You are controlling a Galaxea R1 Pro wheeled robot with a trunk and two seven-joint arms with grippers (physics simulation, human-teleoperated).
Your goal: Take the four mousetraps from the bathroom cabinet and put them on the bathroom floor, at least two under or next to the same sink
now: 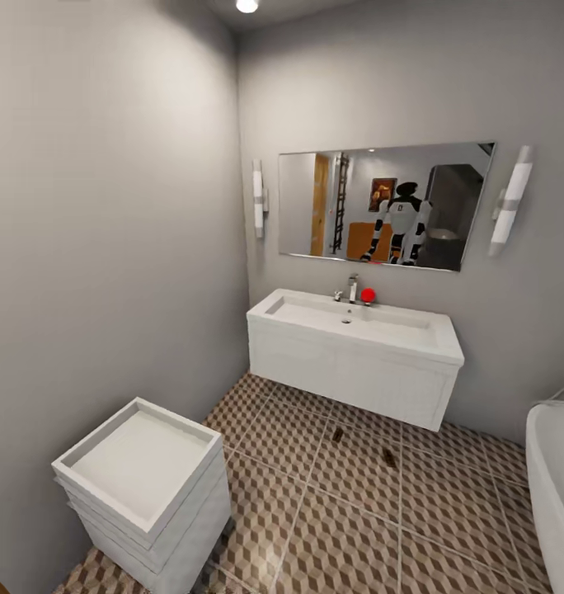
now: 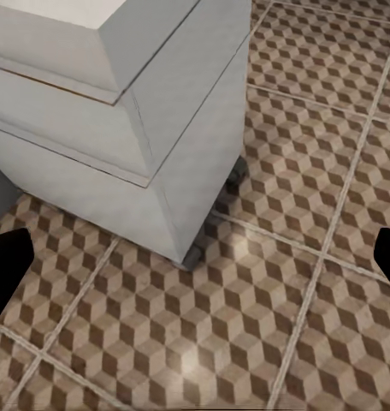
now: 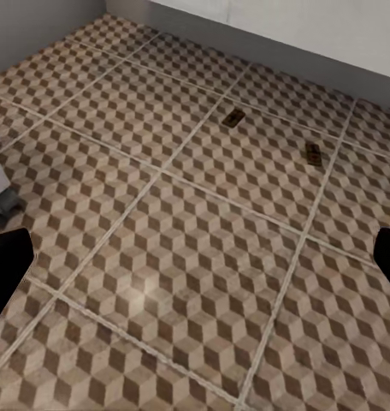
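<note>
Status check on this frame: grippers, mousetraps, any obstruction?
Both grippers open, empty, over the cube-patterned tile floor. Two small tan wooden mousetraps lie on the floor by the white wall-hung sink. White stacked unit stands at left.

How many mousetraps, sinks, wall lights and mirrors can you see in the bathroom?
mousetraps: 2, on the bathroom floor in front of the sink: one, another
bathroom sink: 1
wall lights: 2, one, another
mirror: 1
Total: 6

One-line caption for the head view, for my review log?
Two mousetraps lie on the patterned bathroom floor just in front of the wall-hung sink.
</note>
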